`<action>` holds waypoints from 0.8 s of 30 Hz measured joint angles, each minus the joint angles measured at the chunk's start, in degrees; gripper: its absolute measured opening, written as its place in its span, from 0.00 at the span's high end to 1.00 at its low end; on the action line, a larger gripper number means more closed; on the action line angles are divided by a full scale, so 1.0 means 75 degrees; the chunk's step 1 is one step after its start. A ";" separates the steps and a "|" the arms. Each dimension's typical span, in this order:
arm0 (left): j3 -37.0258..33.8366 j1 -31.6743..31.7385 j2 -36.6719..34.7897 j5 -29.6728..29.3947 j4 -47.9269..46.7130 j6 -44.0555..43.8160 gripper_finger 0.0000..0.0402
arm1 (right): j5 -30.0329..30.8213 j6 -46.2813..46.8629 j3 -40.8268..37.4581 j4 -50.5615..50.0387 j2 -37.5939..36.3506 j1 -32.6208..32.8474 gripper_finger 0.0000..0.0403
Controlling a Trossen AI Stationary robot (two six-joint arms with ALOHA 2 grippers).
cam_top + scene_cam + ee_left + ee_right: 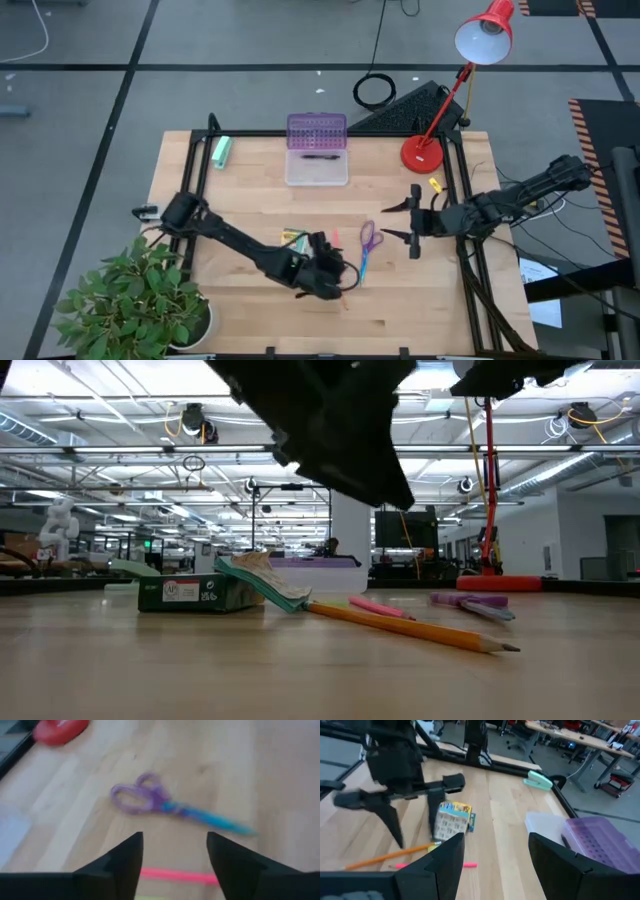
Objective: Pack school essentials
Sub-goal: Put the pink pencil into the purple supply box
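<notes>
The yellow-green crayon box [293,238] lies flat on the table, its flap open in the low view [262,574]. A pink pen [175,875], an orange pencil [410,628] and purple-handled scissors [368,245] lie beside it. A small yellow piece [435,185] lies near the lamp. My left gripper [342,272] hangs open above the pencil and pen, just to the right of the crayon box, and is also seen from the right wrist [412,827]. My right gripper [402,222] stands open at the right, clear of everything.
A clear box with a purple lid [317,150] stands at the far middle and a mint-green stapler [221,152] at the far left. A red desk lamp [422,152] stands at the far right, and a potted plant [140,300] at the near left corner.
</notes>
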 joint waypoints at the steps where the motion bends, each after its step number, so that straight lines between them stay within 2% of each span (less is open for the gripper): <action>1: 0.0228 0.0000 0.0161 -0.0009 -0.0031 -0.0165 0.39 | -0.0002 0.0000 0.0000 -0.0022 0.0041 0.0000 0.47; 6: 0.0595 0.0013 0.0419 0.0215 -0.0264 -0.1419 0.35 | -0.0021 -0.0065 -0.0006 0.0069 0.0239 -0.0003 0.47; 12: 0.0525 0.0022 0.0427 0.0394 -0.0597 -0.2614 0.39 | -0.0023 -0.0185 -0.0002 0.0156 0.0299 -0.0006 0.47; 19: 0.0520 0.0073 0.0427 0.0394 -0.1080 -0.2797 0.46 | -0.0021 -0.0528 -0.0001 0.0119 0.0285 -0.0006 0.47; 24: 0.0516 0.0166 0.0427 0.0222 -0.1089 -0.2594 0.41 | -0.0021 -0.0748 -0.0002 0.0227 0.0285 -0.0006 0.47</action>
